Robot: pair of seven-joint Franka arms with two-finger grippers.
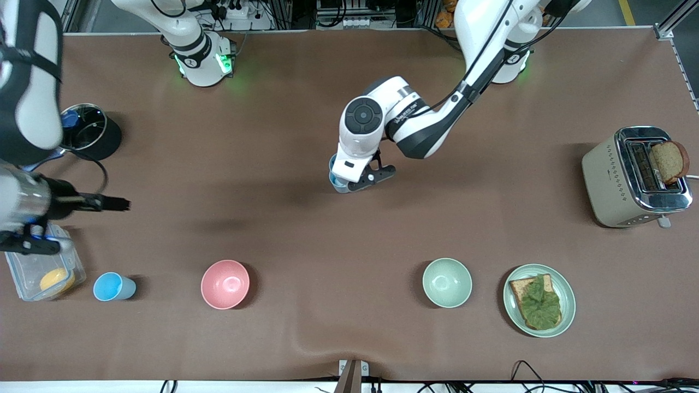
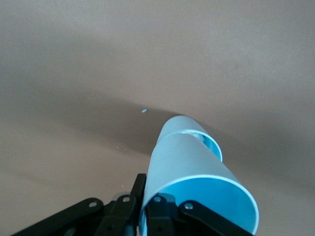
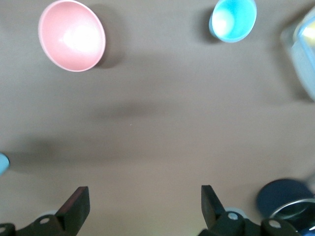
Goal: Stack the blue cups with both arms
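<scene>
Two blue cups (image 2: 192, 162) are seen nested in the left wrist view, one pushed part-way into the other, tilted. The wall of the inner cup is clamped by the left gripper (image 2: 145, 206), its fingers (image 2: 138, 189) closed tight on the rim. In the front view this pair is mostly hidden under the left arm's wrist; only a sliver of blue (image 1: 337, 183) is visible below it, over the middle of the table (image 1: 284, 164).

A third blue cup (image 1: 113, 287) stands upright near the front edge, toward the right arm's end, between a clear container (image 1: 33, 273) holding something yellow and a pink bowl (image 1: 225, 284). It is untouched.

The right gripper (image 3: 142, 206) is held over bare table near the right arm's end, jaws spread wide and holding nothing. In the right wrist view the pink bowl (image 3: 72, 35) and the lone cup (image 3: 233, 19) are both seen, well apart from the fingers.

Open brown surface is left between the held pair and the front row. Farther along that row a pale green bowl (image 1: 446, 282) and a plate (image 1: 568, 300) with toast and a green leaf are set. A toaster (image 1: 606, 180) sits at the left arm's end; a black pot (image 1: 90, 131) at the right arm's end.
</scene>
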